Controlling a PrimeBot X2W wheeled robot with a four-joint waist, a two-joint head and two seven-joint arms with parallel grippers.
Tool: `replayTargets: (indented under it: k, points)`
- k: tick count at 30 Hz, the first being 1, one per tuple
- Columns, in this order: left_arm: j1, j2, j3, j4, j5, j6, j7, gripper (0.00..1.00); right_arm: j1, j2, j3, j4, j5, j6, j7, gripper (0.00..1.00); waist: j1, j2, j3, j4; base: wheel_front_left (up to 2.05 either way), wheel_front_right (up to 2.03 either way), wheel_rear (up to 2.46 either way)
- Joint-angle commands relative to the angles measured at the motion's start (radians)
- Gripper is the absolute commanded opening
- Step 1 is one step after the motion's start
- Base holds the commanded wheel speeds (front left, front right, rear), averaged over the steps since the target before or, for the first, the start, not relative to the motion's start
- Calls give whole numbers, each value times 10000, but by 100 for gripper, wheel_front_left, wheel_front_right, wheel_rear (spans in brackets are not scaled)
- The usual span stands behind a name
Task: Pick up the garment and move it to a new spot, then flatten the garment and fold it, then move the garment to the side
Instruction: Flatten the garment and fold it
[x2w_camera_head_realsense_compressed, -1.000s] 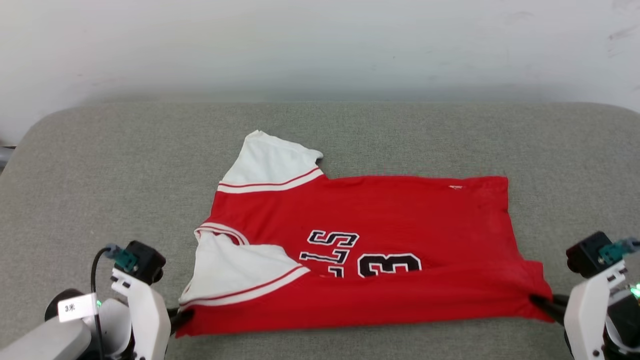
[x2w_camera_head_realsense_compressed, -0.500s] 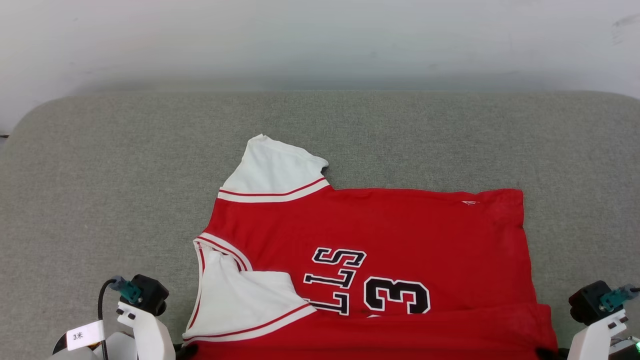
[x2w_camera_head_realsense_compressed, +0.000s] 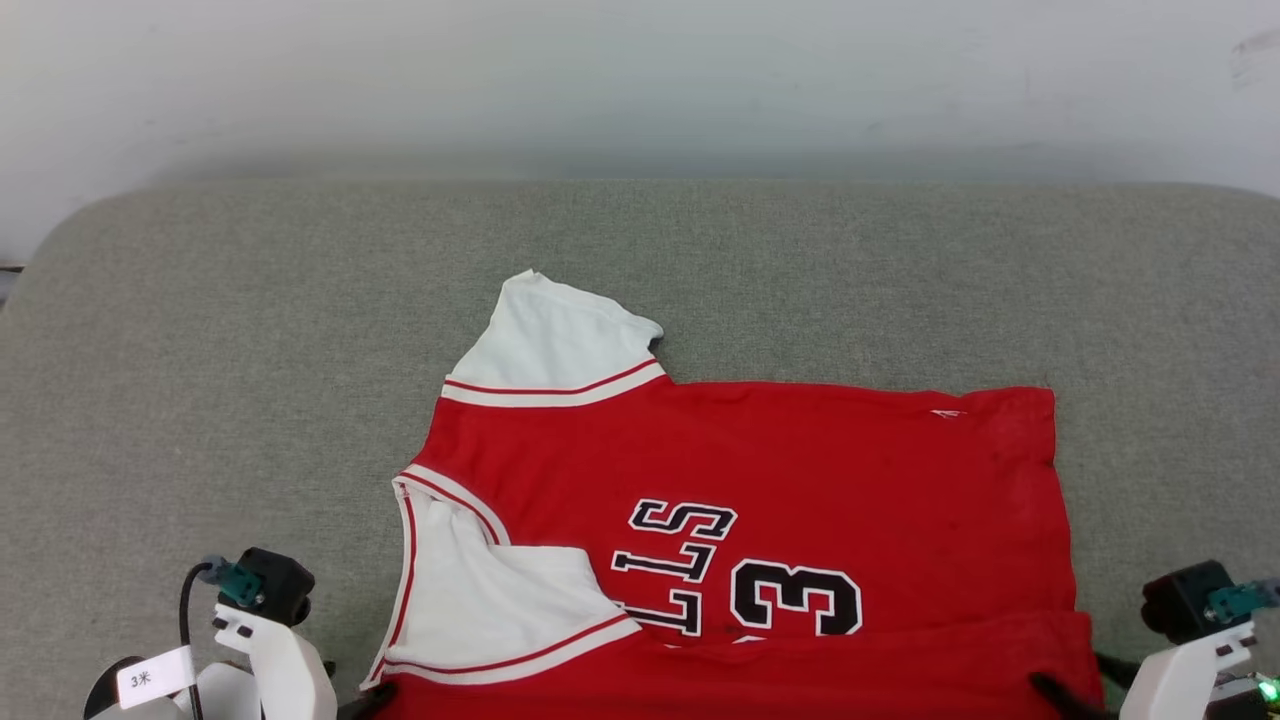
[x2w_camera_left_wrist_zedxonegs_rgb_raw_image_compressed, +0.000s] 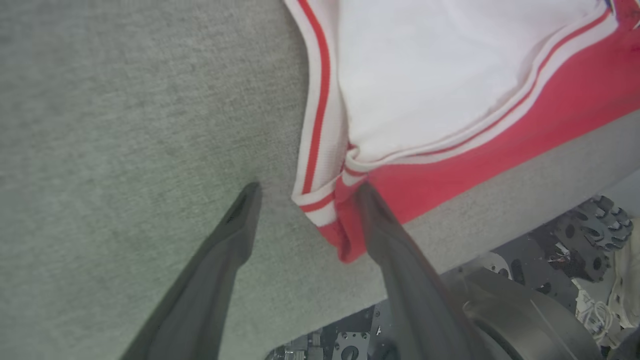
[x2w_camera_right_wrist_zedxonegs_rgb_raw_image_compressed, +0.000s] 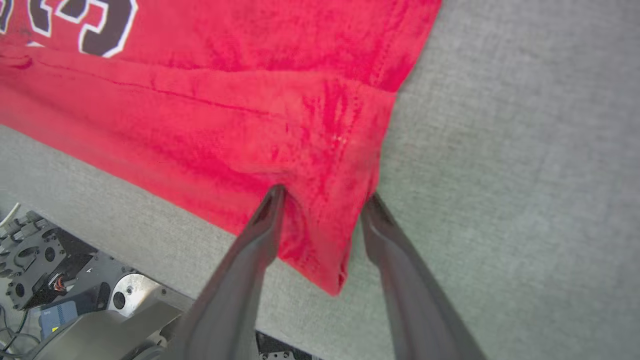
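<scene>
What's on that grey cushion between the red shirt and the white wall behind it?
Nothing: in the head view, the cushion lies bare from the shirt to the wall.

I see a grey, woven-fabric worktop (x2w_camera_head_realsense_compressed: 250, 330) with rounded far corners, running nearly across my head view. Behind it stands a pale wall (x2w_camera_head_realsense_compressed: 640, 70), with a dark scuff (x2w_camera_head_realsense_compressed: 1255, 42) at its upper right.

long, dark grey, tapering fingers (x2w_camera_left_wrist_zedxonegs_rgb_raw_image_compressed: 220, 260) on left hand (x2w_camera_left_wrist_zedxonegs_rgb_raw_image_compressed: 306, 189) and right hand (x2w_camera_right_wrist_zedxonegs_rgb_raw_image_compressed: 324, 194). white wrist shells (x2w_camera_head_realsense_compressed: 290, 670) topped with black camera blocks (x2w_camera_head_realsense_compressed: 274, 586) and teal plugs (x2w_camera_head_realsense_compressed: 235, 578). at left, black cable (x2w_camera_head_realsense_compressed: 183, 625) and white tag (x2w_camera_head_realsense_compressed: 150, 677) marked "3米"; at right, green light (x2w_camera_head_realsense_compressed: 1268, 690).
</scene>
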Motion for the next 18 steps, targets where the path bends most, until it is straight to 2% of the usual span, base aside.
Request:
replayTargets:
  k: [1,6,10,15,18]
  points:
    - [180,35,11,-61,20,58,-63,100,16,60,-99,-70,-81,-15,-114,100,0,0,-82,16,0,0,0]
    - [84,556,298,-832,254,337,-430,100,18,521,-1111,-710,-689,-12,-1278,100,0,0,-294,35,0,0,0]
    - [-302,833,623,-1266,751,691,-970,100,-153,1344,-2094,-1136,-1567,-14,-2400,100,0,0,-335,31,0,0,0]
    - [-965,736,1056,-1278,1475,1251,-1731,100,-345,2570,-3028,-1699,-2608,-12,-3571,100,0,0,-222,-79,0,0,0]
    - [-1504,524,1280,-1174,1748,1369,-2014,100,-398,3195,-3409,-2033,-3111,-12,-4032,100,0,0,-73,-199,0,0,0]
